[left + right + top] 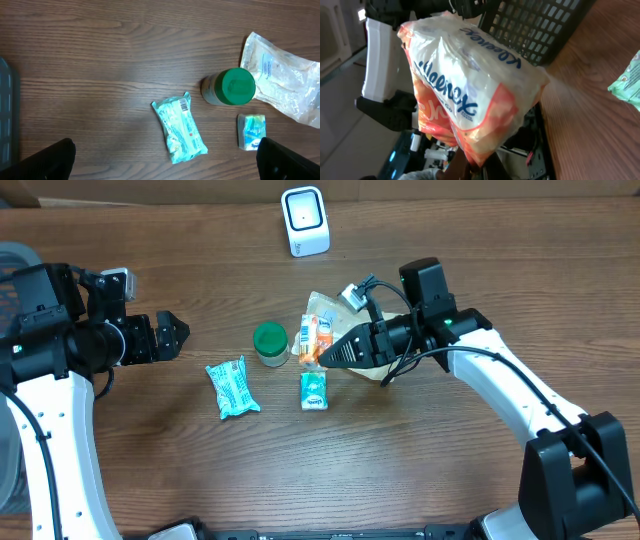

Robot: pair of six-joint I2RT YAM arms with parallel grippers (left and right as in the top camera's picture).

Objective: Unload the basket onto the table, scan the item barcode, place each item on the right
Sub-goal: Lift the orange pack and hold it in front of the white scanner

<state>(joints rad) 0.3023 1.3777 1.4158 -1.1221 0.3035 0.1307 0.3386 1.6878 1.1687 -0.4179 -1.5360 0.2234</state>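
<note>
My right gripper (322, 354) is shut on the bottom edge of an orange-and-white Kleenex tissue pack (312, 335), held near the middle of the table. In the right wrist view the pack (465, 90) fills the frame above the closed gripper (475, 167), and no barcode shows on this face. The white scanner (305, 220) stands at the far edge, apart from the pack. My left gripper (172, 335) hangs open at the left, holding nothing. Its black fingers (50, 160) frame the lower corners of the left wrist view.
A green-lidded jar (270, 343), a teal packet (232, 387) with a barcode (184, 104), and a small teal tissue pack (314, 391) lie mid-table. A clear plastic bag (285, 80) lies under the right arm. A dark basket (535, 25) is off the left edge.
</note>
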